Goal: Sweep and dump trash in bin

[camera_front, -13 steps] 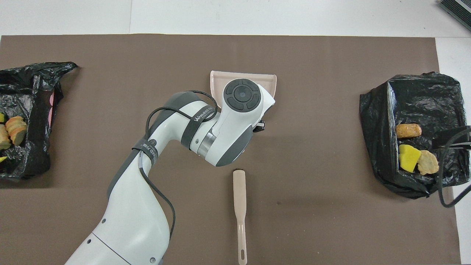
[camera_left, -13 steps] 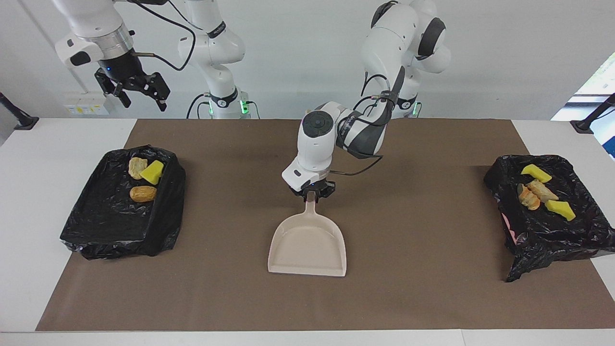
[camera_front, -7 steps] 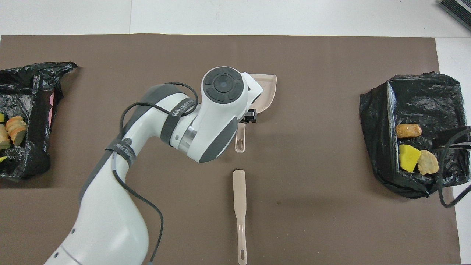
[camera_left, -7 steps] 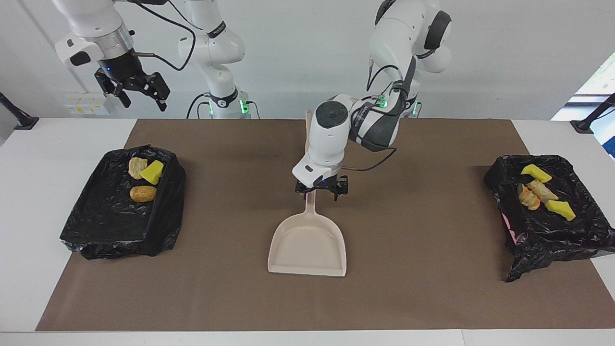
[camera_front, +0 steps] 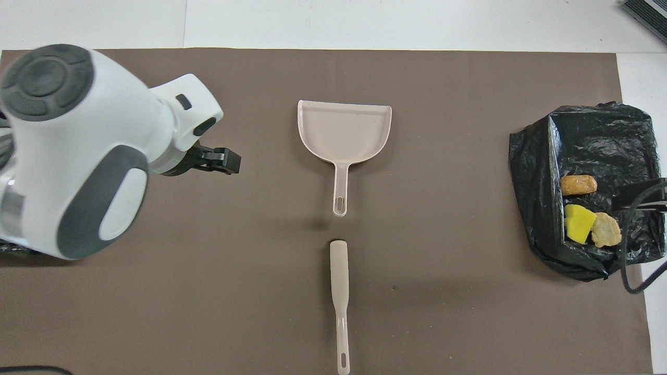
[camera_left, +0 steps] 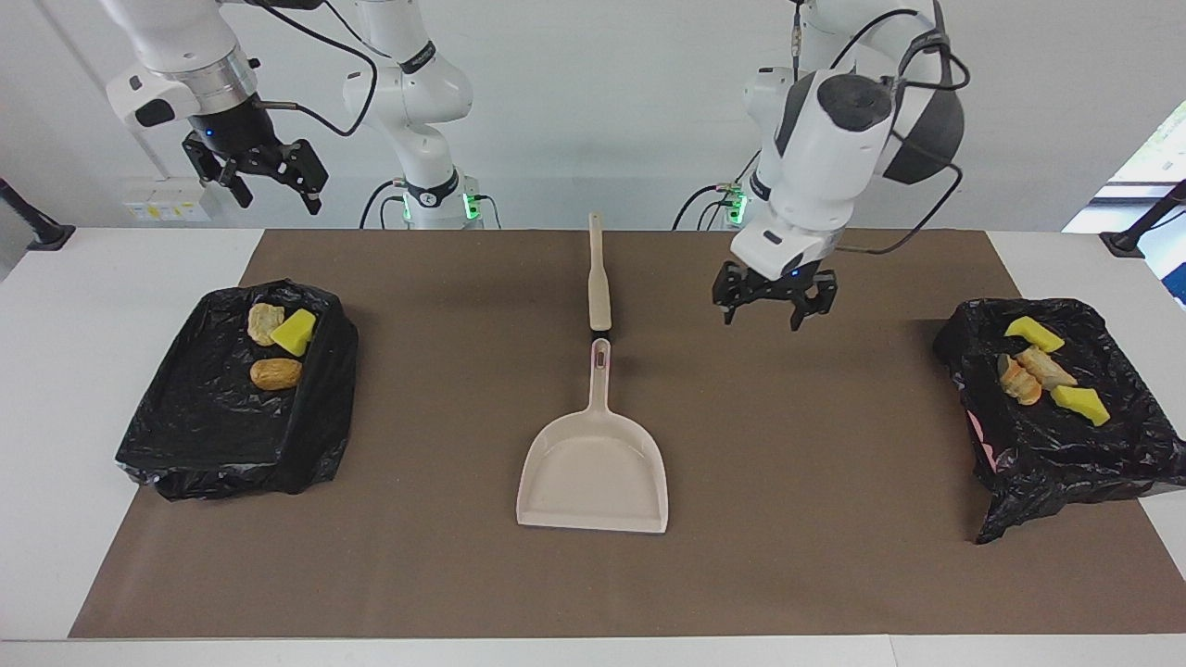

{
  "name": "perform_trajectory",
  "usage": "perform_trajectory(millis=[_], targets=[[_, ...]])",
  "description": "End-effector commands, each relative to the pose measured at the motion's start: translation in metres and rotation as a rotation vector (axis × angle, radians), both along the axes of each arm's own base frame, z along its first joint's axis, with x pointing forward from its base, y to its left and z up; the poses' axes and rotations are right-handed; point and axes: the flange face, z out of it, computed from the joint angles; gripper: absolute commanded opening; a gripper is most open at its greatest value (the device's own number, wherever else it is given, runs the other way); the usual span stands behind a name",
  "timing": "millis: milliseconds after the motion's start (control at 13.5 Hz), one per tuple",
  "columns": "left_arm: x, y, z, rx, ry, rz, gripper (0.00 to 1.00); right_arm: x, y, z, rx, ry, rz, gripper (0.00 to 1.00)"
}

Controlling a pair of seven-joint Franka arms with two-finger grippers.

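The dustpan (camera_left: 593,471) handle, gripped a second ago, is now released by the left tool (camera_left: 775,298). That tool is raised with its fingers spread and carried off toward the left arm's end of the bench (camera_left: 834,556), over bare mat.

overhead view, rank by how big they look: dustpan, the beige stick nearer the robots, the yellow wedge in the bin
1. dustpan
2. beige stick: about as long as the dustpan, but far thinner
3. yellow wedge, clearly smallest, in the black-lined bin
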Motion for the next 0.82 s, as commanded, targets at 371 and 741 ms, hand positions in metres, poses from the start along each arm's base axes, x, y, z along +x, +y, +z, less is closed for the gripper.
perform_trajectory(millis=[371,741], targets=[[-0.034,0.134,0.103,0.015,0.1,-0.057,1.0,-0.003,0.0,0.004,0.003,-0.009,0.02,1.0],[-0.033,0.156,0.118,-0.014,0.074,-0.062,1.0,-0.003,0.0,0.004,0.003,-0.009,0.02,1.0]])
